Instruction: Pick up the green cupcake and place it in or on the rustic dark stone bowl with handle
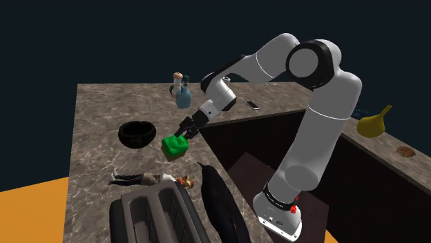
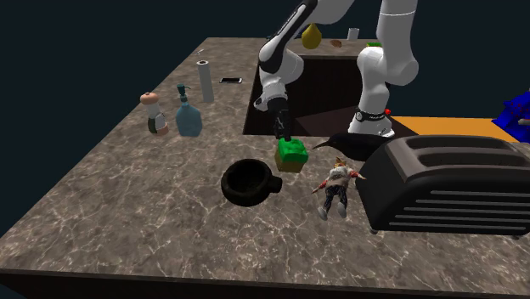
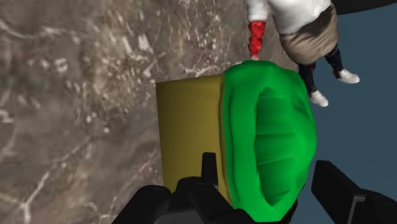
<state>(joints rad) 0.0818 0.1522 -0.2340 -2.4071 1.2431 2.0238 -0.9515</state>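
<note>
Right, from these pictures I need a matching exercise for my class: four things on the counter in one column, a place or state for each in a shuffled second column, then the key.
Column 1
1. green cupcake
2. dark bowl
3. doll
4. toaster

Column 2
a. lies flat beside the toaster
b. stands empty, open side up
c. at the pincer's tip
d. nearest the second exterior view's right edge

Pairs: 1-c, 2-b, 3-a, 4-d

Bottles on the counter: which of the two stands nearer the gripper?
The blue bulbous bottle; the smaller pale bottle with a round stopper stands farther from the gripper.
</note>
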